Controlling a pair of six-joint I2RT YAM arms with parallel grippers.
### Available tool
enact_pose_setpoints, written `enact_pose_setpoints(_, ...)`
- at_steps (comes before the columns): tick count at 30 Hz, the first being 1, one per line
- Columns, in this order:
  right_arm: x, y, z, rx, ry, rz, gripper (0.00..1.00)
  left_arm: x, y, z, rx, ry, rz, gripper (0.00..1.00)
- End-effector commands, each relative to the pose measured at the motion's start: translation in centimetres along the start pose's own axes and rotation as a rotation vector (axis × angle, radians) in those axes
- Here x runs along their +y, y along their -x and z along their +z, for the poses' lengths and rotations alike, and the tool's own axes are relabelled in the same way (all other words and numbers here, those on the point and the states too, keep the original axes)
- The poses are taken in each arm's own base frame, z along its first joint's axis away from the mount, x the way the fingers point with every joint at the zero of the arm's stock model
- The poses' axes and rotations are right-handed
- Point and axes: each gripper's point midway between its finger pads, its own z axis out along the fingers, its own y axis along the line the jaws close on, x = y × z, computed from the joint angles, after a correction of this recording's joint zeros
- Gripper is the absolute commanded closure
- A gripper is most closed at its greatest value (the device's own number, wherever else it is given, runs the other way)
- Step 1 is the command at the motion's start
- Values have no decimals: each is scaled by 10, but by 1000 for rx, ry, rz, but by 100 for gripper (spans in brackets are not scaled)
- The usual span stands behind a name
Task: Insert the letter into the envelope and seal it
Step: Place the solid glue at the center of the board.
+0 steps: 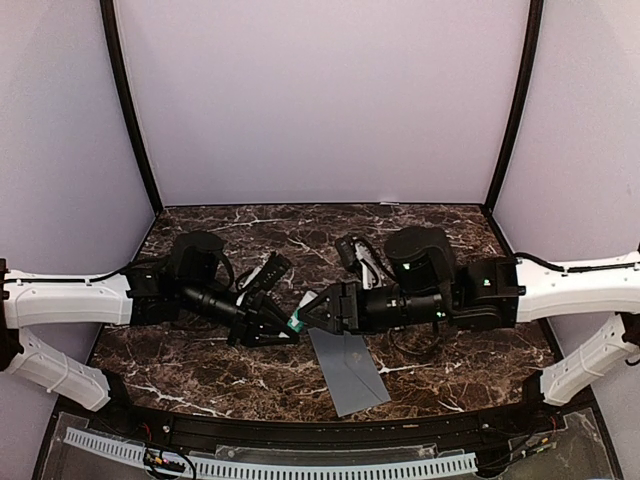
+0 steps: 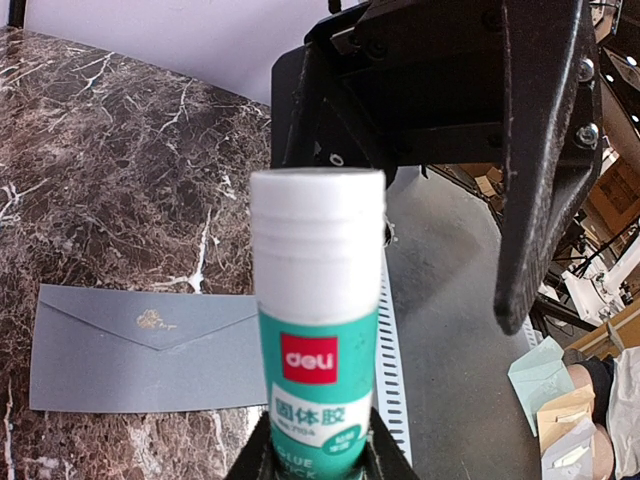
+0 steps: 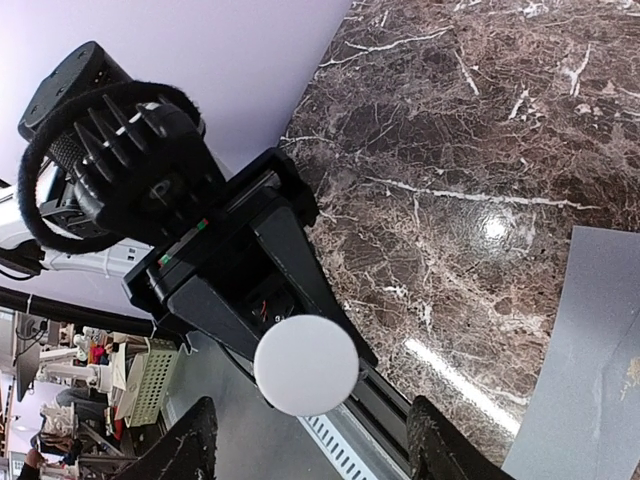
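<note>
My left gripper [image 1: 283, 328] is shut on a glue stick [image 1: 296, 322] with a teal label and a white cap, held above the table in the left wrist view [image 2: 318, 300]. My right gripper [image 1: 318, 312] is open, its fingers [image 3: 192, 448] wide on either side of the round white cap [image 3: 306, 365], which faces it without touching. The slate-grey envelope [image 1: 348, 372] lies flat on the marble table below both grippers, with its pointed flap down [image 2: 140, 350]; one edge of it shows in the right wrist view [image 3: 590, 370]. No letter is in view.
The dark marble table [image 1: 200, 360] is ringed by lilac walls and black corner posts [image 1: 130, 110]. A white perforated cable tray [image 1: 270, 463] runs along the near edge. The left arm's black body [image 3: 150, 170] fills the space just beyond the cap.
</note>
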Motion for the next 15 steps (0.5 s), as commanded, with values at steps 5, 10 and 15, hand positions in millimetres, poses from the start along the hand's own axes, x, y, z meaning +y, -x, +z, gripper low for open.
enact_pose_setpoints(5,16,30,-7,-103,24,-3,43,-8,17,-3,-39,-18,41,100)
enact_pose_setpoints(10,6,38,-8,-136,-3,5,45,-9,16,-3,-38,-24,39,100)
enact_pose_setpoints(15,8,41,-6,-143,10,3,51,-8,16,-2,-36,-26,36,100)
